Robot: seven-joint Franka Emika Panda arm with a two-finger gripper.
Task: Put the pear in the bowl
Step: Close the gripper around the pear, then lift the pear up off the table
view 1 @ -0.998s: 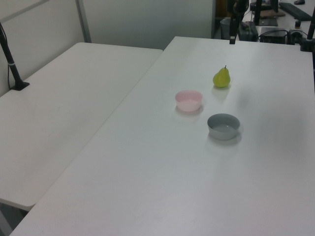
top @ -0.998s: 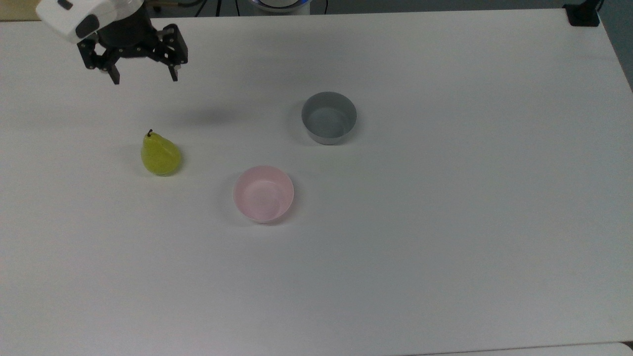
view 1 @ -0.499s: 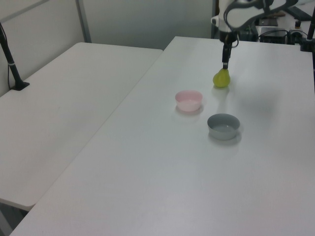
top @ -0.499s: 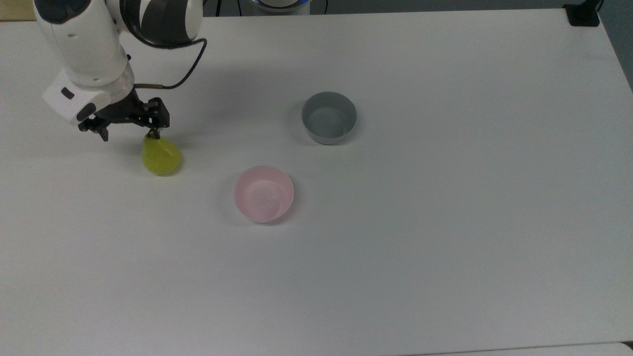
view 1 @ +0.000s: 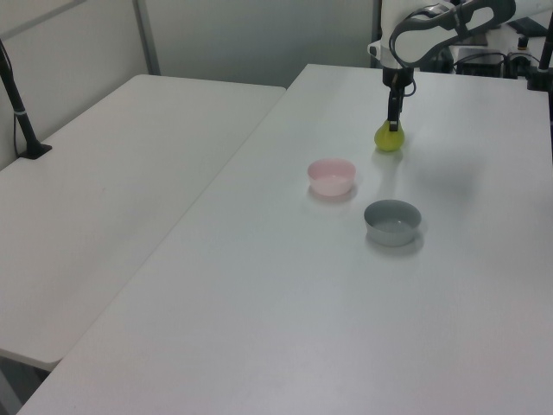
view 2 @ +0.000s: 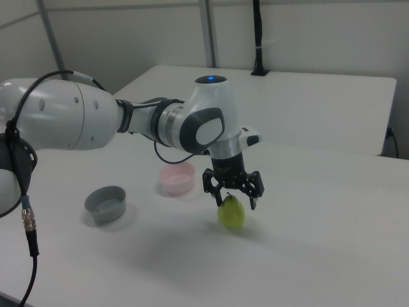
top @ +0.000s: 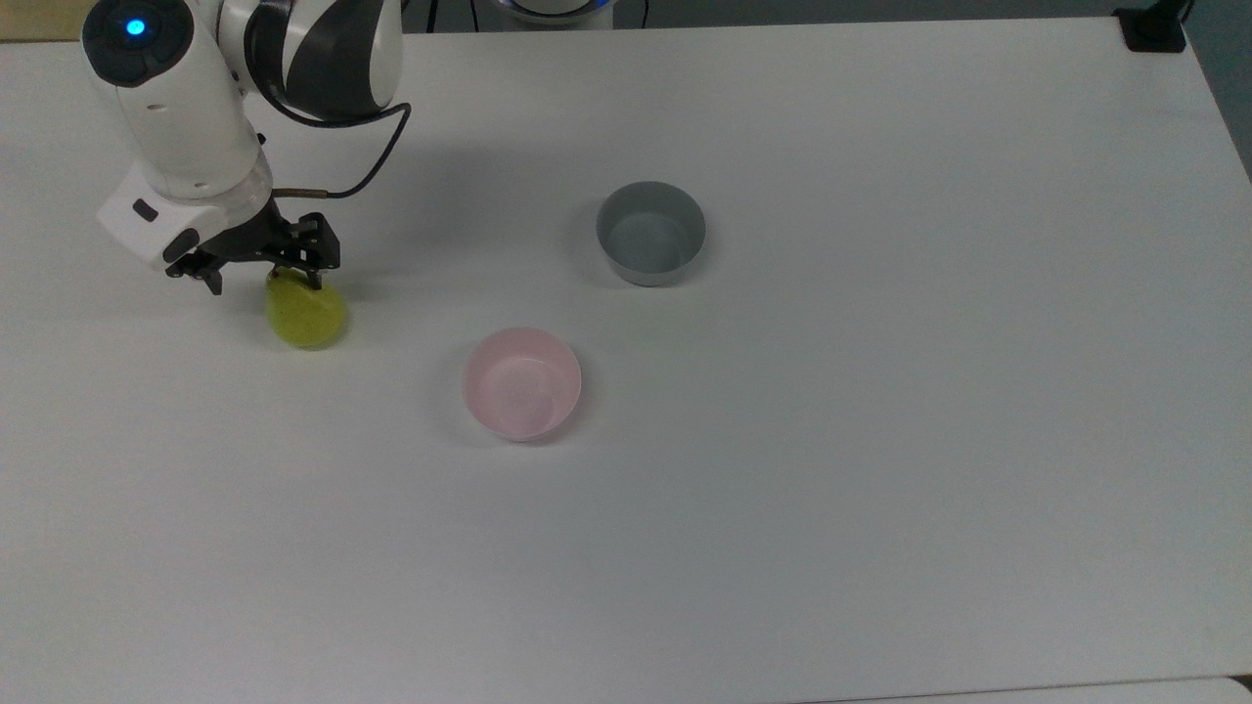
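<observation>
Directly beneath the jaws, the pear (top: pixel 306 318) sits on the white table (top: pixel 880 440), its top hidden behind the black finger hardware in the top view. The jaws stand spread wide and point down at the table, with nothing clamped in them. In the right view the pear (view 2: pixel 231 213) has its narrow end reaching up into the gap between the two fingers, with its round body below their tips. In the top view the fruit lies off centre in that gap, close under the finger on the top view's right, and I cannot tell whether that finger touches it. In the left view the jaws are seen edge-on, coming down straight onto the pear (view 1: pixel 388 140).

Well away from the jaws, toward the top view's right and lower down, the pale pink bowl (top: pixel 521 383) stands upright and empty. The grey bowl (top: pixel 650 233) stands beyond it, farther from the jaws again, also upright and empty. In the right view the pink bowl (view 2: pixel 177 178) is behind the jaws to the right view's left, and the grey bowl (view 2: pixel 107 203) is farther left.

Above the jaws rises the white arm (top: pixel 176 117), a blue light glowing on its top, with a dark cable (top: pixel 377 156) looping from the wrist.
</observation>
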